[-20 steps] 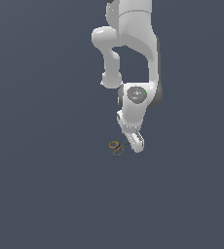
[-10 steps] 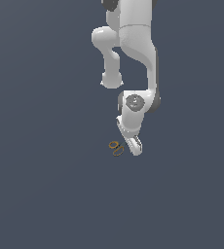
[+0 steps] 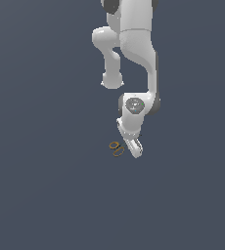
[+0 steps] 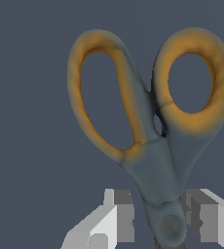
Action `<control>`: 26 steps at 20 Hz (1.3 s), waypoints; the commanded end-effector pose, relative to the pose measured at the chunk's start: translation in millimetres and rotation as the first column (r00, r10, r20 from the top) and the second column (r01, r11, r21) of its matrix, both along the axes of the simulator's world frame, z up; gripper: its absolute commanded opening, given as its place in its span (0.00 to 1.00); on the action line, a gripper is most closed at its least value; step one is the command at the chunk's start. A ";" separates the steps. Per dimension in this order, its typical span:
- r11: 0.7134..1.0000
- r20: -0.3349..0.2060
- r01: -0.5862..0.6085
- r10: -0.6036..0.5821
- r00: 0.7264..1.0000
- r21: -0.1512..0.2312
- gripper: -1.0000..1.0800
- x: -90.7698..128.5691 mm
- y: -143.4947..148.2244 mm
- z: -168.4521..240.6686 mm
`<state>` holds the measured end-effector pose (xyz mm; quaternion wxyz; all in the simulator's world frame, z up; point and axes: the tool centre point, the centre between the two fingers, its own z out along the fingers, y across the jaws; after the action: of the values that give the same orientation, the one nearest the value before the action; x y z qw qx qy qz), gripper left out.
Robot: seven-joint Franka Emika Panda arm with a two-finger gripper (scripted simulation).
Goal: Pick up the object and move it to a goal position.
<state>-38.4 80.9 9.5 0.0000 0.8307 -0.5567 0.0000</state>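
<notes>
In the exterior view, the scissors [image 3: 116, 148] are seen lying flat on the floor [image 3: 41, 185], with the orange rings toward that view's left and the pivot end hidden toward its right. Just to the right of the rings, the gripper [image 3: 134, 149] is seen lowered to floor level beneath the arm [image 3: 136, 53], which hangs down from the top of the frame. In the wrist view, the two ring handles are shown large and close, joined to a grey neck that narrows to the pivot, and this pivot part is placed between the two fingers [image 4: 116, 214]. A gap is seen on each side of the neck, so the fingers are judged to be apart and not yet pressed on the metal, though on the nearer side contact cannot be fully ruled out, since the edges are soft in the render. Only the start of the blades is shown, at the wrist view's bottom edge. As for progress, the approach and descent appear to be done and the fingers are set astride the scissors. Closing, lifting and carrying are judged to remain. No goal marker is visible, so the way left to travel cannot be told.
</notes>
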 end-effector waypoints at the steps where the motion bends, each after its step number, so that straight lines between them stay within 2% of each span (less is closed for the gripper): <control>1: 1.000 0.000 -0.002 0.002 1.000 0.000 0.00 0.1 1.3 -1.7; 7: 1.000 0.000 0.002 -0.002 1.000 -0.001 0.00 0.3 -1.2 0.1; 12: 1.000 0.000 0.002 -0.002 1.000 -0.001 0.00 3.2 11.9 1.6; 26: 1.000 0.000 -0.001 0.001 1.000 0.000 0.00 25.6 107.0 12.8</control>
<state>-15.4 180.6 21.0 0.0002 0.8314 -0.5556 -0.0002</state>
